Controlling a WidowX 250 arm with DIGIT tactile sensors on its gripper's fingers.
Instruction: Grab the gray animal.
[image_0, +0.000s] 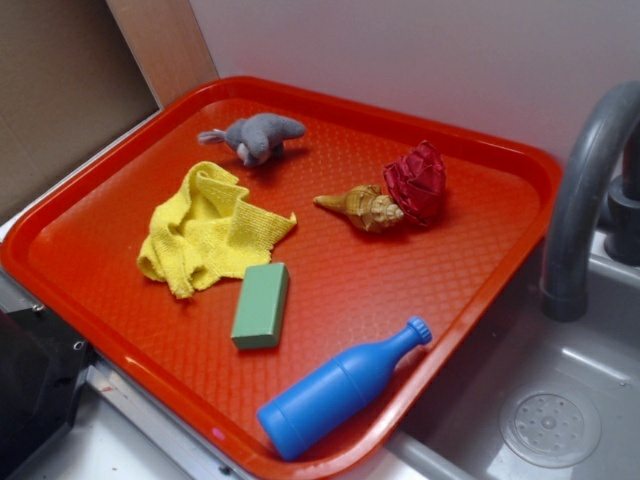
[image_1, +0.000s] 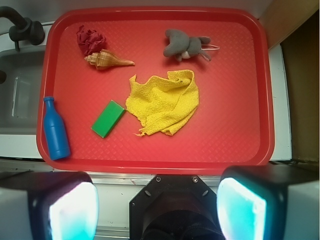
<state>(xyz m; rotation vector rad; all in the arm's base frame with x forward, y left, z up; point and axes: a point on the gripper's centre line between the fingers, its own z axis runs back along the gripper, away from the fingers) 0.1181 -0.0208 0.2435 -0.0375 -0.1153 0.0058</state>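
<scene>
Red textured plastic tray (image_0: 480, 260) (image_1: 235, 135): rectangular, raised rim, rounded corners; it sits beside a grey sink basin (image_0: 560, 420) with a curved grey faucet (image_0: 580, 200).

Yellow knitted cloth (image_0: 210, 230) (image_1: 165, 102): crumpled, near the tray's middle.

Blue plastic bottle (image_0: 335, 392) (image_1: 55, 131): lying on its side at the rim nearest the sink.

Green rectangular block (image_0: 261, 305) (image_1: 108, 118): flat, between cloth and bottle.

Crumpled dark red ball (image_0: 416, 182) (image_1: 90, 40), touching a tan spiral shell-shaped toy (image_0: 365, 208) (image_1: 106, 60).

Small soft gray plush animal (image_0: 257, 136) (image_1: 185, 45): rounded body, paler underside, thin tail-like end. It lies toward the tray's far corner by the wall, close to the rim, apart from the cloth, with bare tray all round it.

Gripper (image_1: 157, 207): two pale-padded fingers (image_1: 70, 210) spread wide at the bottom of the wrist view, nothing between them, hanging over the tray's near edge, well apart from the animal.
</scene>
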